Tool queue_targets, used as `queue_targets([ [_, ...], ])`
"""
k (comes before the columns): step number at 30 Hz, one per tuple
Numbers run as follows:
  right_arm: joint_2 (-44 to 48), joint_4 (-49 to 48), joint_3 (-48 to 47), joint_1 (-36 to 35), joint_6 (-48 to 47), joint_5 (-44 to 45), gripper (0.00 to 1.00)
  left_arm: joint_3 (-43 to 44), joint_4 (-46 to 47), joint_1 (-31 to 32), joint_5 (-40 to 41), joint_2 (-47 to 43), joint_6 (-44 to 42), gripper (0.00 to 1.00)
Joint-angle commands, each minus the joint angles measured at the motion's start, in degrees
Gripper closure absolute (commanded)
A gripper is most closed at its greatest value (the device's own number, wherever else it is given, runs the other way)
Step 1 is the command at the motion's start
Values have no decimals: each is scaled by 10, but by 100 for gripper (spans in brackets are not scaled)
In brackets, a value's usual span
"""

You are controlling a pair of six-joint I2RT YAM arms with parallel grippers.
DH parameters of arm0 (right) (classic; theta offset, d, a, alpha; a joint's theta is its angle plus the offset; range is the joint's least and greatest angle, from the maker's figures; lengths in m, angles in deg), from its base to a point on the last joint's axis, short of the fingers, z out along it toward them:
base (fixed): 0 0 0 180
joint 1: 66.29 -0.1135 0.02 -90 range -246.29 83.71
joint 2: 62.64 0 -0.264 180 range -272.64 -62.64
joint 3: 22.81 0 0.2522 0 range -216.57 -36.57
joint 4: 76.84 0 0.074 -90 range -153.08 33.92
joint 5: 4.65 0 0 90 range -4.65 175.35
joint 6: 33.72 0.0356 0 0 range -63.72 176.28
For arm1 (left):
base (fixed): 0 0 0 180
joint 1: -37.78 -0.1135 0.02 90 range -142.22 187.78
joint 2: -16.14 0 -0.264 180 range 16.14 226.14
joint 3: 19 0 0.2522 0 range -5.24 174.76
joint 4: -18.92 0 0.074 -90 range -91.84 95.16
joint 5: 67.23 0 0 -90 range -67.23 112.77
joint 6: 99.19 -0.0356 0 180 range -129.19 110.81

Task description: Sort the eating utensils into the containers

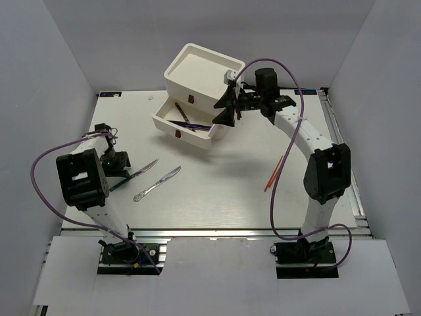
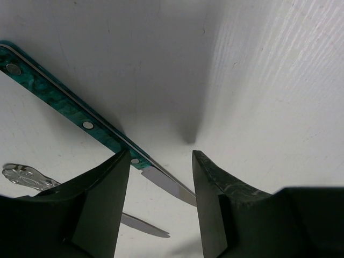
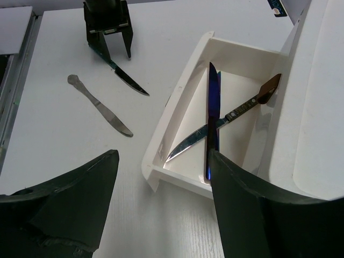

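Note:
A teal-handled knife (image 2: 70,110) lies on the table, and its blade (image 2: 169,186) runs between the fingers of my left gripper (image 2: 161,156), which is open and low over it. In the top view that gripper (image 1: 123,170) is at the left, over the knife (image 1: 135,174). A silver knife (image 1: 158,184) lies just right of it. The white drawer unit (image 1: 197,66) has one drawer (image 3: 177,107) pulled out; an iridescent blue knife (image 3: 213,107) and a silver knife (image 3: 188,142) lie crossed inside. My right gripper (image 3: 163,154) hovers open and empty above the drawer's front corner.
Two orange chopsticks (image 1: 275,172) lie on the table on the right, beside the right arm. Dark red pulls mark the unit's front (image 1: 191,99) and the open drawer's front (image 1: 176,135). White walls close the table in on three sides.

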State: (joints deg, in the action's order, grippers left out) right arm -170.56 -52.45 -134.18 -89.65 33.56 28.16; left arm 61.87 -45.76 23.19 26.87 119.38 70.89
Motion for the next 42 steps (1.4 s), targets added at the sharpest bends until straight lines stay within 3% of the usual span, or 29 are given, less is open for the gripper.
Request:
queue_targets([
  [1,30,-5,4,2,4,-13,26,-4,16,-4,-7,-25,9,40],
  [6,30,-10,6,2,9,-13,26,4,10,-5,-14,-48,16,40],
  [19,33,-18,17,2,17,-14,26,-80,16,-4,-40,-101,40,42],
  [34,49,-12,35,2,7,-13,26,-45,53,-4,-36,-20,25,45],
  [42,52,-13,36,2,9,-13,26,-80,57,-5,-24,-23,25,67],
])
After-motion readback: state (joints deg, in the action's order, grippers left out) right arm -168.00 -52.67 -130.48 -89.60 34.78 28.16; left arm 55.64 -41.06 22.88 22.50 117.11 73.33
